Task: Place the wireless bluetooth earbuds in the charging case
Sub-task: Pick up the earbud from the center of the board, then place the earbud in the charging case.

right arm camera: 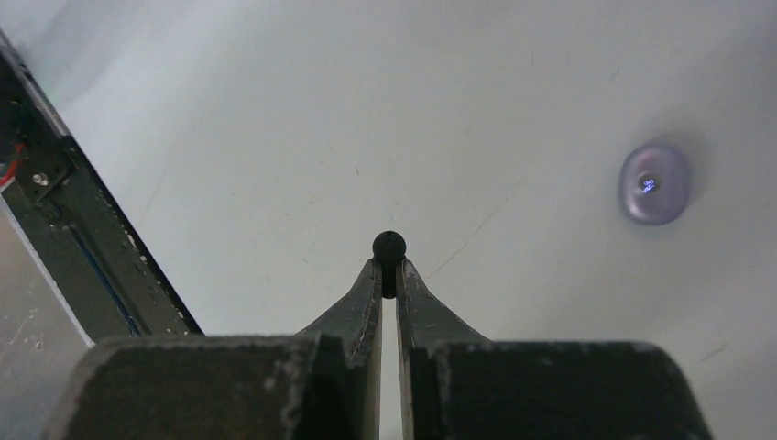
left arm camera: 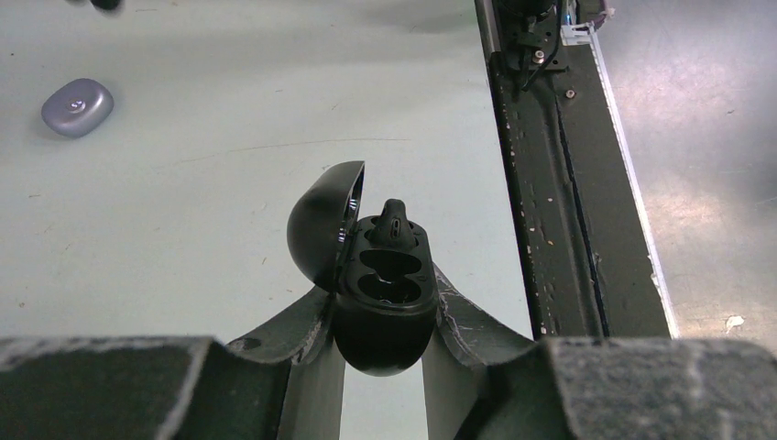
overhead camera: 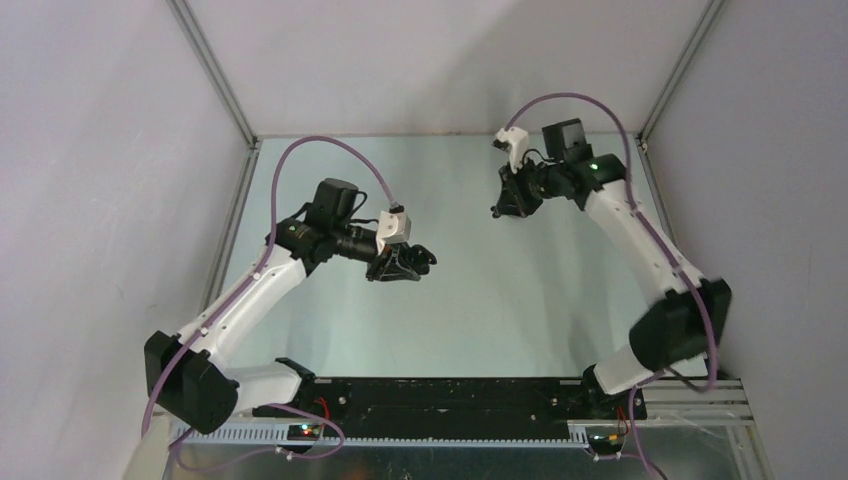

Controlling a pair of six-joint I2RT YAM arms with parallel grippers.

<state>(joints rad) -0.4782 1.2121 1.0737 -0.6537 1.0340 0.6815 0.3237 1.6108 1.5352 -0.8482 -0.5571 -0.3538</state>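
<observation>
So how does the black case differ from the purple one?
The black charging case is open, lid swung back; the pale purple case is closed. The black one is gripped in the left hand, the purple one lies on the table. Both are rounded pebbles.

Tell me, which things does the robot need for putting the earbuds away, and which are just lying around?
Needed for the job:
- black charging case, lid open, gripped in the left tool
- tiny black earbud, pinched in the right tool

Just lying about:
- closed purple case, on the table
- black bar along the table's edge
</observation>
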